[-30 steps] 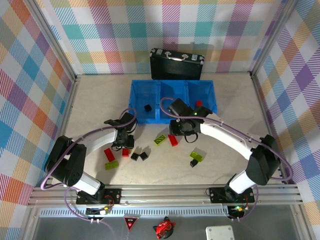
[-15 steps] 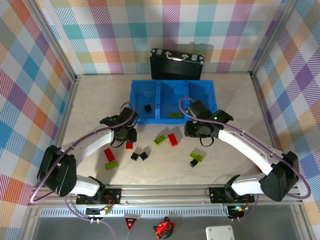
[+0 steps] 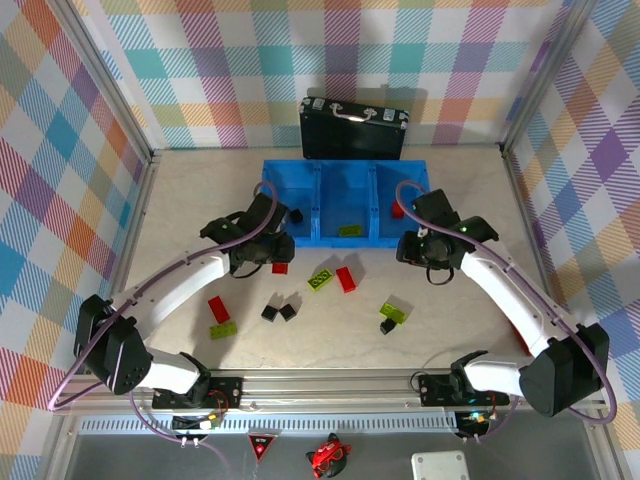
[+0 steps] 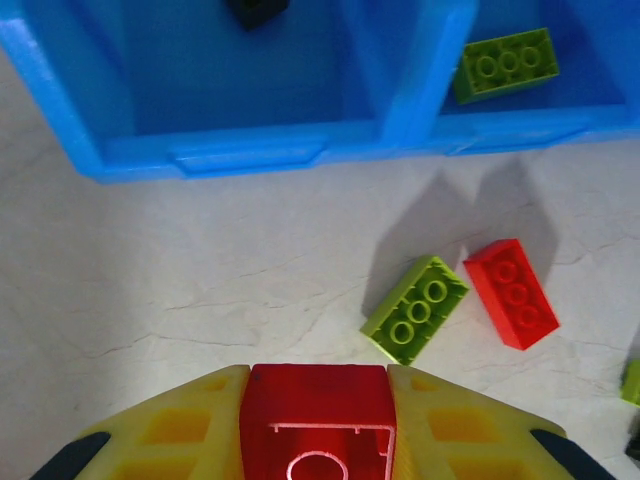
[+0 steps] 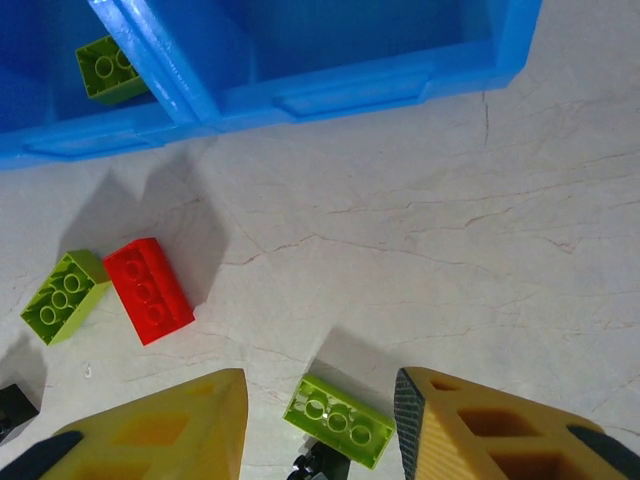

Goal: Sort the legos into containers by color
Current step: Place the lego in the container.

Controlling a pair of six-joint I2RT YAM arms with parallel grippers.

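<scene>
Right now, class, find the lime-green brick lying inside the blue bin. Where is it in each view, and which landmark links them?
Top external: lime-green brick in the blue bin's middle compartment, by the front wall.
Left wrist: brick at upper right, behind that wall.
Right wrist: brick at upper left.
Shared landmark: the loose red brick just outside the front wall.

The bin is blue, each brick red, lime-green or black, the walls pastel plaid.

Marble table: bin, case, legos
</scene>
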